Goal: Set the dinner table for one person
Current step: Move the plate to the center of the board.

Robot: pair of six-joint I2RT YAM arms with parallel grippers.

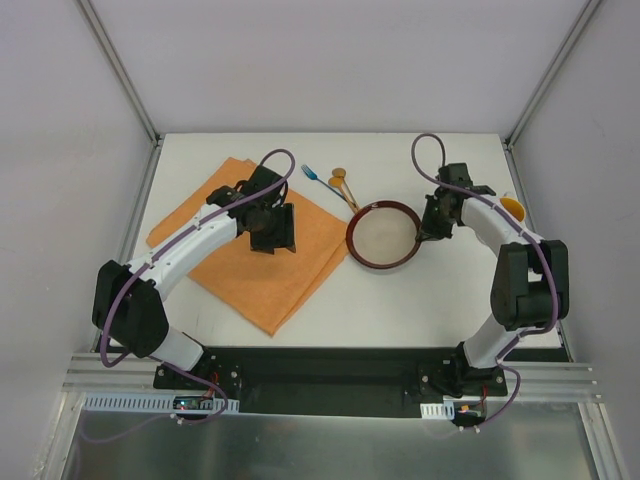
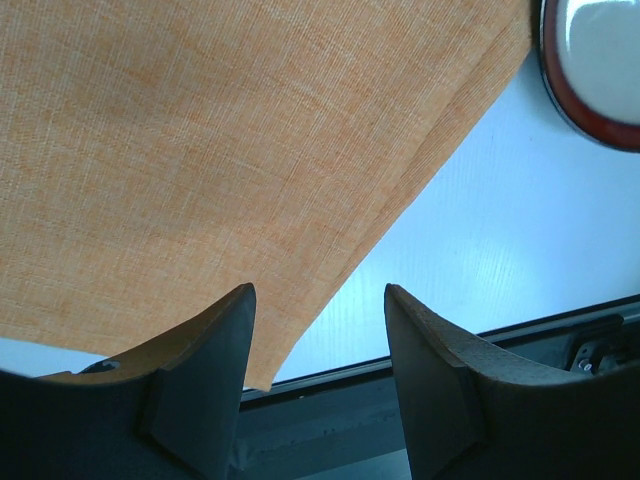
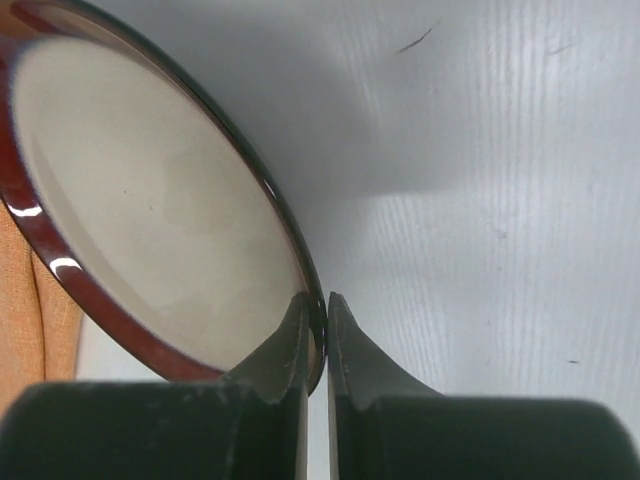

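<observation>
right gripper (image 3: 318,308) is clamped on the rim of the plate (image 3: 150,200), which looks stiff, glossy, probably slippery and breakable. left gripper (image 2: 318,300) gapes above the placemat (image 2: 200,150).

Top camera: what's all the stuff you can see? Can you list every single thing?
dinner table: one, white, under everything
placemat: one, orange, left side, lying at an angle
plate: one, cream with dark red rim, middle, touching the placemat's corner
utensils: a few, one blue-handled, others golden-brown, behind the plate; exact count unclear
round thing: one, yellow-orange, far right, partly hidden by the right arm
left gripper: black, open, above the placemat
right gripper: black, shut on the plate's rim
</observation>
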